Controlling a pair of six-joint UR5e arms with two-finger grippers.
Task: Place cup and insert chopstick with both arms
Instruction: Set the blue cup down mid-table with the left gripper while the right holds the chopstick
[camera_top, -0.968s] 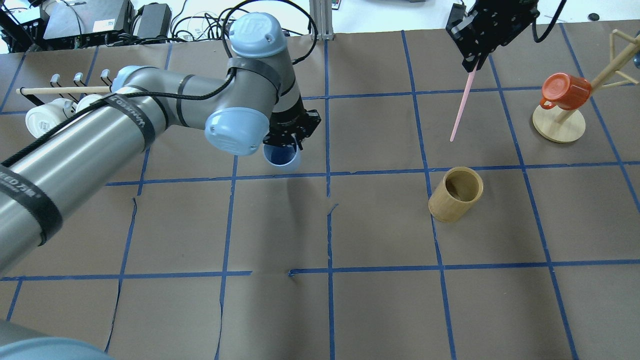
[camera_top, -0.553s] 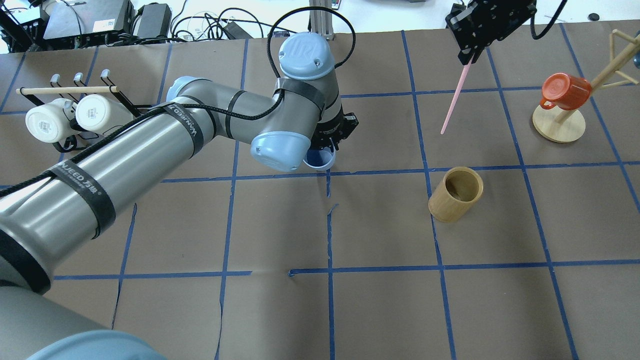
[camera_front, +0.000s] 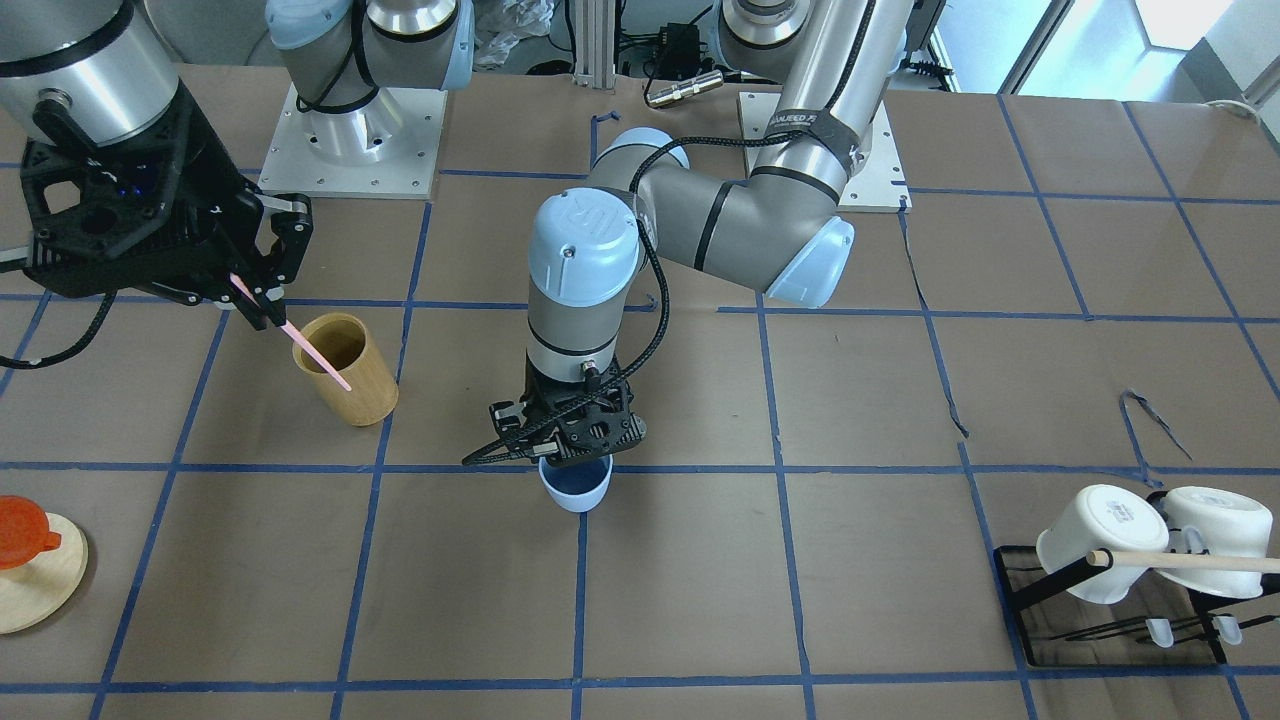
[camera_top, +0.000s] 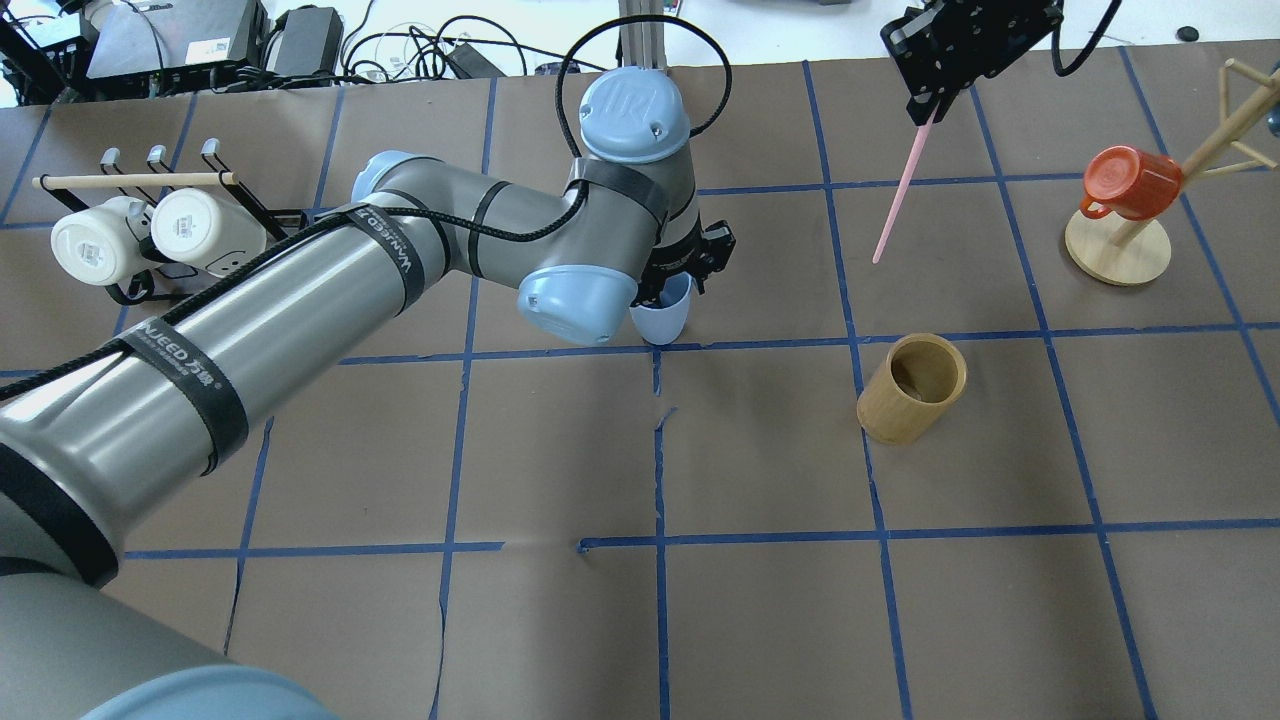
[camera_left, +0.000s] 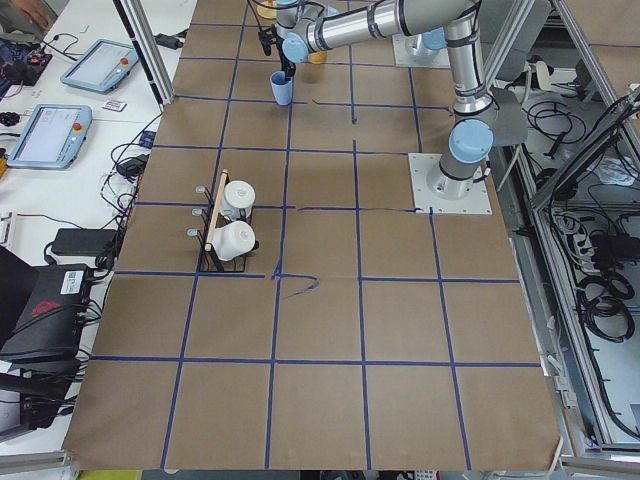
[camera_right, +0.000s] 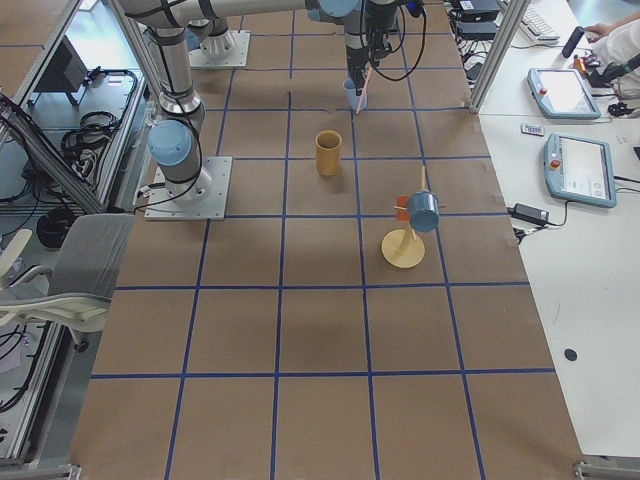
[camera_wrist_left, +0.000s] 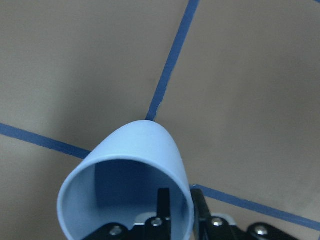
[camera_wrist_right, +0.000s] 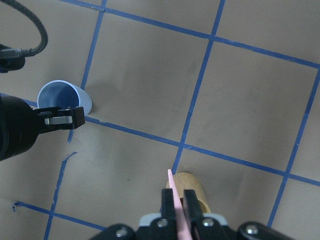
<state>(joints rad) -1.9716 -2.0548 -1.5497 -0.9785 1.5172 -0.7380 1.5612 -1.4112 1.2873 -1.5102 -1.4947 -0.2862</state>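
My left gripper is opening at the rim of the light blue cup, one finger inside and one outside, as the left wrist view shows. The cup is upright at a blue tape crossing near the table's middle; I cannot tell if it touches the table. My right gripper is shut on a thin pale pink chopstick and holds it slanted, high above the table. In the right wrist view the chopstick points down toward the tan cylinder, with the cup to the left.
A tan wooden cylinder stands right of the cup. An orange mug hangs on a wooden tree at far right. White mugs sit on a black rack with a beige rod at far left.
My left arm has carried the cup to the right, to the central tape line. My right gripper has shifted the chopstick slightly left and away from the robot.
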